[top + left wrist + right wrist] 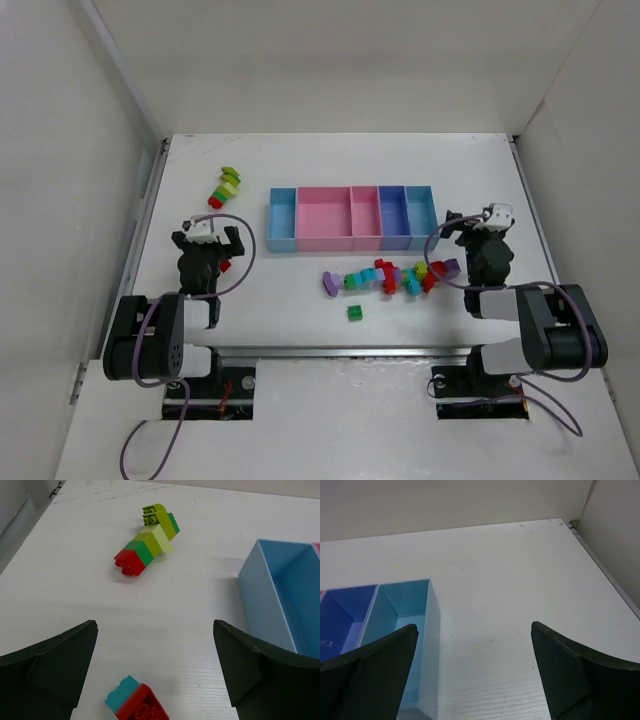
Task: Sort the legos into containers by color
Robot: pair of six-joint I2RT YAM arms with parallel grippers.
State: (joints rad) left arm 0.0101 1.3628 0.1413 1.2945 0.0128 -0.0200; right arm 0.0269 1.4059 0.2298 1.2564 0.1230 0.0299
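Red-and-teal lego pair (136, 704) lies on the table (60, 585), low between the fingers of the left gripper (155, 647); its jaws are spread and hold nothing. We judge the next move: lower, centre on the pair, close across its flat sides. Red-green chain (148, 540) is ahead, well apart. Light blue tray (265, 600) flanks the right finger. Right gripper (474, 645) likewise gapes unladen, beside the long mixed chain (392, 276).

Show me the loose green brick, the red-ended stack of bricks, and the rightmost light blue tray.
green brick (355, 313): top view, its top face.
stack of bricks (144, 548): left wrist view, the green brick beside the red end.
light blue tray (429, 665): right wrist view, its outer side wall.
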